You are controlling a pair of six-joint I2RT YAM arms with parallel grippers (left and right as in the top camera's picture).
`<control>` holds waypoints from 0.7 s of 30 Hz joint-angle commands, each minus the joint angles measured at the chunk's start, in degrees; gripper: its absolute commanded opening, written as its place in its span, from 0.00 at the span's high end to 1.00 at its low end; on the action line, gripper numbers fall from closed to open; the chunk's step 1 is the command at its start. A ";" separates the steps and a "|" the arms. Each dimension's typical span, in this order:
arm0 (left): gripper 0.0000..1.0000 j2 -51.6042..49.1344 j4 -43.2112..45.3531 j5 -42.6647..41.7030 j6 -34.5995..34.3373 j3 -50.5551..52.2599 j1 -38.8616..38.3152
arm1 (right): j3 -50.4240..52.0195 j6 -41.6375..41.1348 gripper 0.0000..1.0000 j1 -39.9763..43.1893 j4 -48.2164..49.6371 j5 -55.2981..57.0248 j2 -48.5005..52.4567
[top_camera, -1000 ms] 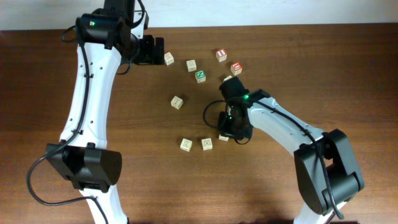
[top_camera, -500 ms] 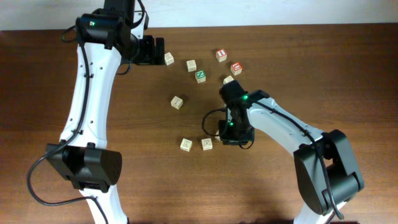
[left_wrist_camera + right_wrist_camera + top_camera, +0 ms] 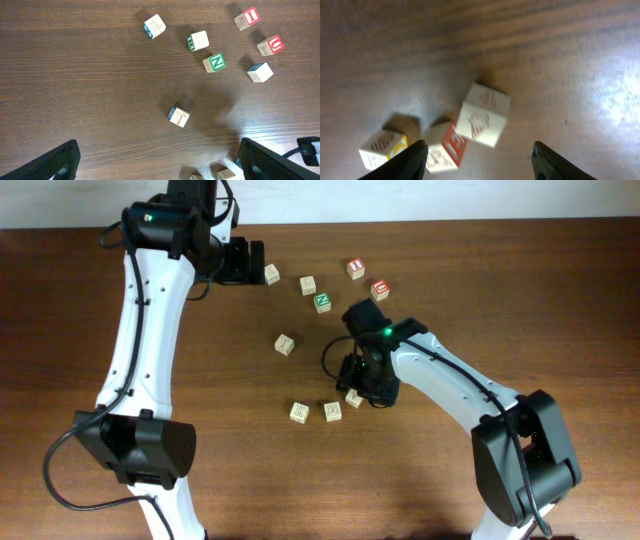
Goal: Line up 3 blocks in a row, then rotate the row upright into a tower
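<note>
Blocks (image 3: 332, 411): three by R jaws, released; L jaws wide too. Green N cube (image 3: 214, 62) legible.

My left arm (image 3: 140, 320) and right arm (image 3: 445, 380) are built alike: long white shells with rounded edges, linked by chunky black joints. Small dark screw holes dot the left arm's white shell. Each arm carries a small green light (image 3: 150, 217) on one of its black joints. A thin black cable (image 3: 60, 475) loops out beside each arm. My fingers (image 3: 55, 160) are plain matte black.
</note>
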State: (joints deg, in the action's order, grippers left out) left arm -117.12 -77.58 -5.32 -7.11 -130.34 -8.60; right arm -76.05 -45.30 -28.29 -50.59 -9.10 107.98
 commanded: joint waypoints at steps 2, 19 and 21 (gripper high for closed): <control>0.01 -0.20 -0.13 0.24 0.35 -0.13 0.15 | 0.42 -1.95 0.39 -0.31 1.18 2.08 4.20; 0.01 -0.20 -0.70 0.22 0.33 -0.13 0.13 | 0.42 19.89 0.75 -0.20 -0.81 -9.90 4.28; 0.01 -0.20 -0.68 0.22 0.33 -0.13 0.15 | 0.42 21.14 0.74 -0.20 -0.63 -10.29 4.28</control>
State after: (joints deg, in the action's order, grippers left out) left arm -117.12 -78.22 -5.32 -7.11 -130.34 -8.60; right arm -76.05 -27.79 -28.27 -51.18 -17.93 112.14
